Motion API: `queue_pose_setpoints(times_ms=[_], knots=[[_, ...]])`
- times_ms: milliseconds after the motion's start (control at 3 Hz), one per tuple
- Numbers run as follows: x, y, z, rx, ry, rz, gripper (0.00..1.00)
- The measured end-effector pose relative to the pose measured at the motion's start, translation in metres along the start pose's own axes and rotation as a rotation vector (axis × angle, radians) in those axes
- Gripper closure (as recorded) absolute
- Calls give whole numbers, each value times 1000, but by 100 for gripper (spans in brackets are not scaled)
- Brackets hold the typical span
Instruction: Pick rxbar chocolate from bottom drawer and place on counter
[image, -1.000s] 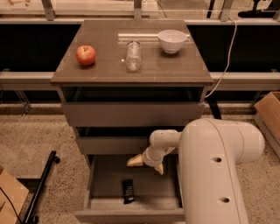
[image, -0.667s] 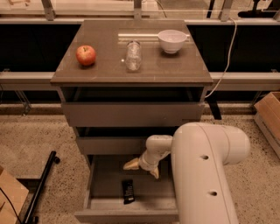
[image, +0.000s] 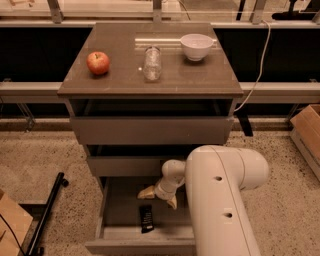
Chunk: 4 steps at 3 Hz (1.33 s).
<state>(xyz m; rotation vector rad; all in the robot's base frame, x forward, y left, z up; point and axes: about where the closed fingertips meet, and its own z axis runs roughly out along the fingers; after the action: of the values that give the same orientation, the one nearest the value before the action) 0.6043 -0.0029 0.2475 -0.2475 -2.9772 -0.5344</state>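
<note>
Black against the grey floor of the drawer, your 1 rxbar chocolate (image: 146, 219) lies flat in the bottom drawer (image: 119, 212), near the middle and towards the front edge. That drawer is the lowest of 3 and is pulled well out; the 2 above it, the top drawer (image: 150, 131) and the middle drawer (image: 125, 165), each stand out a little from the cabinet. Your gripper (image: 159, 198) hangs inside the bottom drawer, just behind the bar and slightly to its right, apart from it. Its 2 tan fingers (image: 146, 192) are spread wide with nothing between them. The 1 white arm (image: 220, 200) reaches in from the lower right and covers the right side of the drawer. On the counter (image: 120, 84) you have 3 things: 1 red apple (image: 98, 63) at the left, 1 glass jar (image: 152, 64) in the middle, and 1 white bowl (image: 196, 46) at the back right, all well apart from one another. On the speckled floor you can see 1 black rod (image: 47, 212) to the left of the cabinet and 1 cardboard box (image: 307, 131) at the right edge.
</note>
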Motion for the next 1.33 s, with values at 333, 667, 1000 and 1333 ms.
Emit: queue_pose_setpoints(times_ms=[333,667,1000,1333], knots=[[1,4,23,43,4,12,0],[1,-3,58,47,30,67,0],[-1,-9,85,5,47,124,0],[-1,-5,106,-26,72,141,0]])
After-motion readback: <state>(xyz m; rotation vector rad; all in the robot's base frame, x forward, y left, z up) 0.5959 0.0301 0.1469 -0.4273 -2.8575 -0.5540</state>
